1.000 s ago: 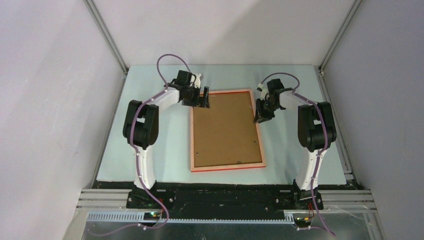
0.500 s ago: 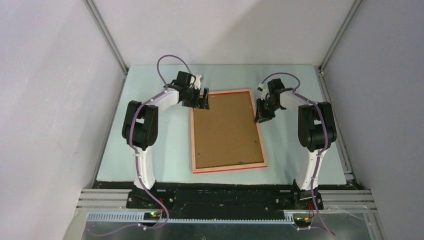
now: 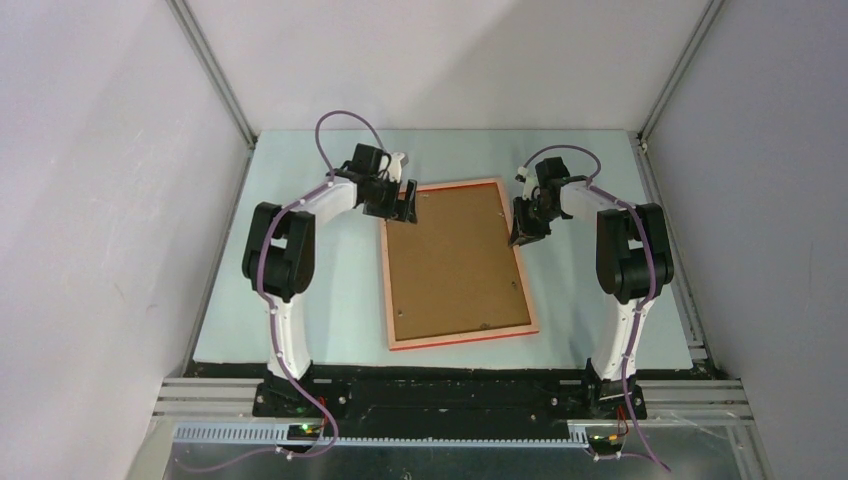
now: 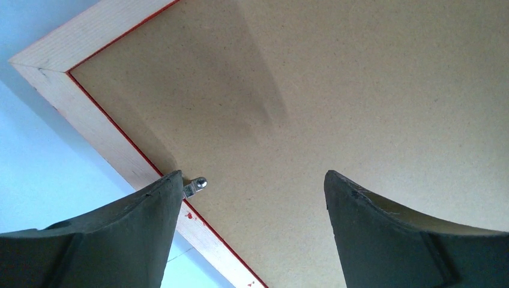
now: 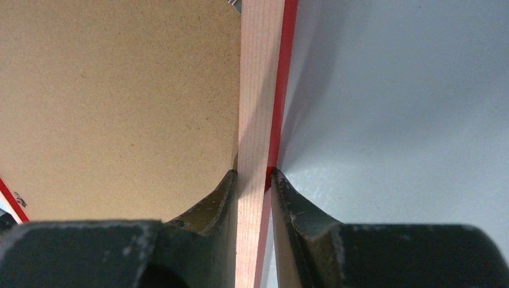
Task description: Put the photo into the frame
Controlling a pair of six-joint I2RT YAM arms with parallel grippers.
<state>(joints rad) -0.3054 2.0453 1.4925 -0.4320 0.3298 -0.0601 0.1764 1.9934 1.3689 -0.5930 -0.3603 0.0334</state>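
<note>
1. The frame lies face down on the table, with its pale wood back up and the brown backing board sitting inside it. Its long axis runs from near to far, with the far end leaning slightly left.
2. The photo shows in no view. It probably lies under the board, but that is only a judgement.
3. The right gripper is clamped on the frame's right long rail near its middle. One finger sits on the inner side by the board's edge and the other on the red outer edge.
4. The left gripper hangs over the far-left corner with its jaws spread wide, grasping nothing. One finger is above the left rail and the other above the board. Whether either touches cannot be told.
5. The coming move turns on a small metal clip at the left rail's inner edge, just beside the left gripper's rail-side finger. The left arm is by far the nearer, since the right is a full frame-width away. The left arm is therefore likely to work the clip while the right steadies the frame.
</note>
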